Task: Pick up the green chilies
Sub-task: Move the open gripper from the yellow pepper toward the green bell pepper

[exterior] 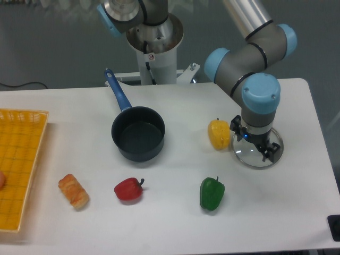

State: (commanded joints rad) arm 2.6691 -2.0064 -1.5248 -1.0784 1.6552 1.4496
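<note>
The green chilies (pixel 212 193) lie on the table (pixel 175 223) near its front edge, untouched, with the red pepper (pixel 128 189) off to one side and the yellow pepper (pixel 219 134) further back. Our pincer (pixel 256 145) hangs over a clear glass lid (pixel 257 154) beside the yellow pepper, apart from the target; it is spread. We judge nothing done yet: approach, grasp and lift all remain.
</note>
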